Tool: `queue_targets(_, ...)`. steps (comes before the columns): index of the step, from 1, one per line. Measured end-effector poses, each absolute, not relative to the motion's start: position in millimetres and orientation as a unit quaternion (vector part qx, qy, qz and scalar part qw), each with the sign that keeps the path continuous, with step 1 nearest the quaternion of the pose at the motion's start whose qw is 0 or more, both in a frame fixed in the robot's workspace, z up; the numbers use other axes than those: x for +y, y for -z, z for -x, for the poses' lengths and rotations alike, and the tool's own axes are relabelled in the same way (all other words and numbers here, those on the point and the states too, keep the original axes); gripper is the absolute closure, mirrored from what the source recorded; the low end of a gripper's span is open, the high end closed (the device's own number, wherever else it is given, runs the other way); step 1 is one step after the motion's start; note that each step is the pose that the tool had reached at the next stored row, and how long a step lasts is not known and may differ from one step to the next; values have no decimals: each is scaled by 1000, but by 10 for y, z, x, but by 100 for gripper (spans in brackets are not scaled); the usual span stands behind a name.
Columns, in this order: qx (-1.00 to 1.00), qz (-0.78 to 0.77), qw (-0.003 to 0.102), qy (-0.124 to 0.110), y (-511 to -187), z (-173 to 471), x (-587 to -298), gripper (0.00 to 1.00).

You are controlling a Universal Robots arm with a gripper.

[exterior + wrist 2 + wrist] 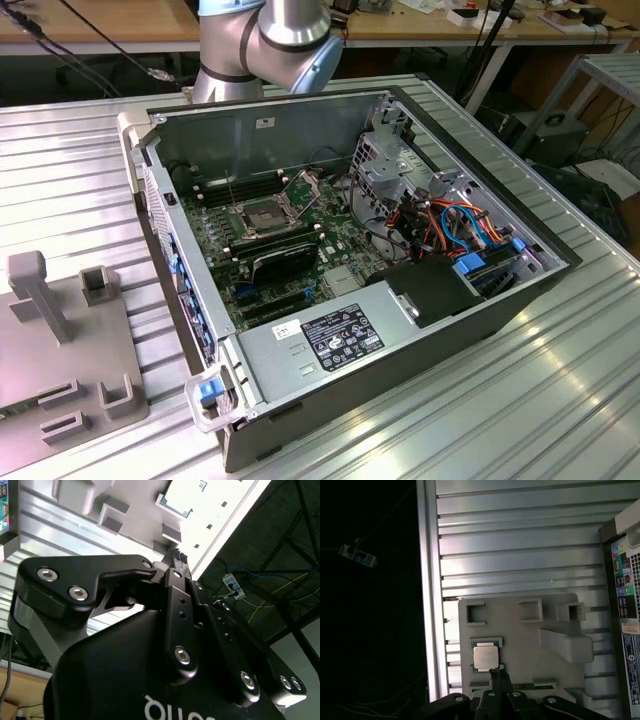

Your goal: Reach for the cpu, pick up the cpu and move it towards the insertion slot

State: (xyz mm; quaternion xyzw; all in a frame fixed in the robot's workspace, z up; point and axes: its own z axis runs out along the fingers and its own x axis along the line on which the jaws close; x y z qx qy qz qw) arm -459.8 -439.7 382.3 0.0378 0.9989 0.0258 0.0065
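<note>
The cpu (485,657), a small pale square chip, lies flat in a recess of the grey fixture plate (525,630). In the first wrist view my gripper (499,678) hovers beside the chip's near corner, its thin fingers pressed together with nothing between them. The second wrist view shows the same shut fingertips (178,556) pointing at the plate, with the cpu (184,497) beyond them. The insertion slot (262,215) sits on the motherboard inside the open computer case (470,330), its metal bracket (305,186) hinged up. The arm (262,40) leaves the exterior view at the top.
The fixture plate (60,370) lies on the ribbed metal table at the exterior view's left and carries raised blocks and an upright post (35,290). The case's rear wall (625,605) stands close beside the plate. The table edge (427,605) drops off past it.
</note>
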Motion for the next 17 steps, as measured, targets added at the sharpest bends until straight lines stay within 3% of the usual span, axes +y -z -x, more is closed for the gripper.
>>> queue_targets(17,999,-38,4,-26,-3807,4789,-4397,89)
